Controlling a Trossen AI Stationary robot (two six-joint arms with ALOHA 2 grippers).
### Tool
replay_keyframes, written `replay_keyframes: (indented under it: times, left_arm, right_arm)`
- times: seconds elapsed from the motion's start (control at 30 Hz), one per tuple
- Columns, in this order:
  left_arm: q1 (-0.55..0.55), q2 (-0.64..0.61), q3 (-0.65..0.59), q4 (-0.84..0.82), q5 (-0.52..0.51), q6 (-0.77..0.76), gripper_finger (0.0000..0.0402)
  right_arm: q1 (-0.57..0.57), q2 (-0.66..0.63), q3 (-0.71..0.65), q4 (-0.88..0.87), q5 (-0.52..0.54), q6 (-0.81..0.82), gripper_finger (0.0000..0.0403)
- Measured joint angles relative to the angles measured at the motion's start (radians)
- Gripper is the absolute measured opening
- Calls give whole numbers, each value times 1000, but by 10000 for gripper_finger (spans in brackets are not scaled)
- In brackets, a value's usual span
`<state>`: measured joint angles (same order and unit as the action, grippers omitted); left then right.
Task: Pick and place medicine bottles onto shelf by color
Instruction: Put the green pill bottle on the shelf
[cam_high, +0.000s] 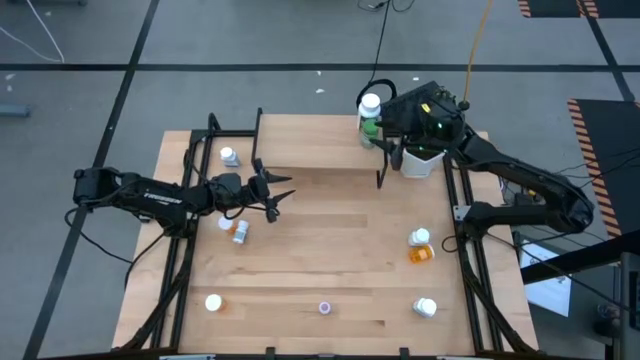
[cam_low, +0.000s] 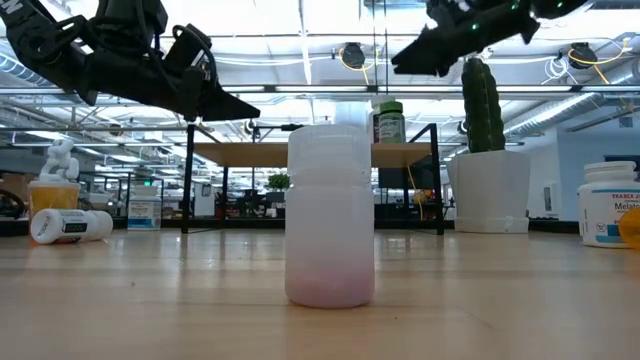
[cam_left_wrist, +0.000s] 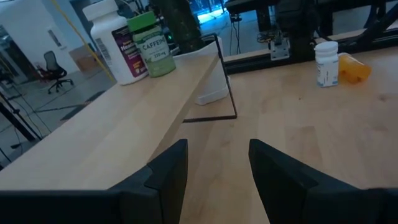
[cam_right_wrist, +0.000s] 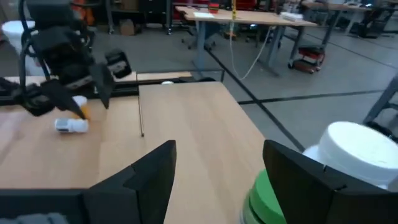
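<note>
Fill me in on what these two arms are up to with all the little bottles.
They are sorting medicine bottles onto the shelf. A white bottle and a green bottle already stand at its right end. The right gripper hovers open just above those two, holding nothing. The left gripper hangs open and empty by the shelf's front edge. Other bottles remain on the table, including an orange one lying on its side.

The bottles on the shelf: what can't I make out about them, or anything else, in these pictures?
- White bottle, low view: mostly hidden behind the near bottle.
- Green bottle, right wrist view: cut off by the edge and the right tool.
- Bottom-centre bottle, high view: too small to tell its colour.
- Right bottle, low view: label cut by the edge.
</note>
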<state>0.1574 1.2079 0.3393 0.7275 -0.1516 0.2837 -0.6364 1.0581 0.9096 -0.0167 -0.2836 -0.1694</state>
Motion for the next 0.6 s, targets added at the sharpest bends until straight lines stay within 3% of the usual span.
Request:
replay_keyframes:
  times: [0.33,0.6]
  left_arm:
    - [-2,0,0,-1,0,-41,175]
    - [-2,0,0,1,0,-16,175]
  right_arm:
    - [139,8,-77,-10,455,45,201]
    - [107,34,-90,29,416,10,151]
